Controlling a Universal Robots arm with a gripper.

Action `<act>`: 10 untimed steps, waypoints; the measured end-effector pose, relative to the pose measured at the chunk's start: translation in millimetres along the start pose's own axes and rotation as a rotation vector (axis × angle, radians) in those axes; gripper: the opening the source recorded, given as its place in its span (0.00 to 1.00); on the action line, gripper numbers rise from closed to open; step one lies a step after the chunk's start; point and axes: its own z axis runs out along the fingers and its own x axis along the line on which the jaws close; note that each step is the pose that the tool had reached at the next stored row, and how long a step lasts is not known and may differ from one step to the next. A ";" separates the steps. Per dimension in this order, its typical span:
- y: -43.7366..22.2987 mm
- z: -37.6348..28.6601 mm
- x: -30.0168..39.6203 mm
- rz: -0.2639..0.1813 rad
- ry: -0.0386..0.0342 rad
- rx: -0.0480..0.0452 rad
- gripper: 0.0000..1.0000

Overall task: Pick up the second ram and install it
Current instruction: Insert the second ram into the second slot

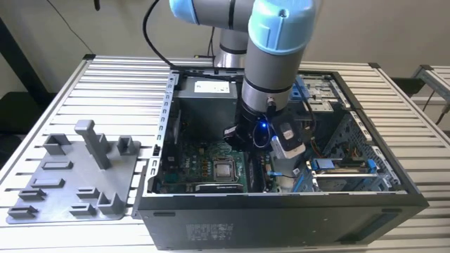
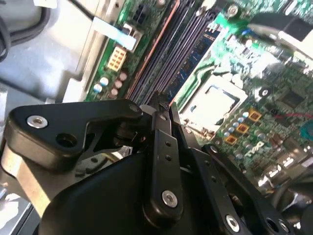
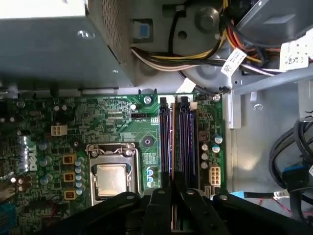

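My gripper is low inside the open computer case, over the memory slots beside the processor socket. In both wrist views its black fingers are pressed together, and the gripper is shut on a thin brownish edge. That edge is the second ram, seen from above and running along one slot in line with it. I cannot tell whether it is fully seated. In the second wrist view the gripper hangs just above the slots, and the blue-green face of the held ram shows beyond the fingertips.
The grey power-supply box and a bundle of cables lie close beyond the slots. A drive cage with blue parts fills the case's side at the exterior view's right. The grey fixture tray sits on the slatted table at the exterior view's left.
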 end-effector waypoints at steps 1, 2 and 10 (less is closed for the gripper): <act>-1.4 1.4 0.0 0.001 0.0000 -0.0001 0.14; -2.3 2.5 0.0 0.001 0.0000 0.0000 0.14; -3.1 6.9 0.0 0.016 -0.0008 0.0005 0.14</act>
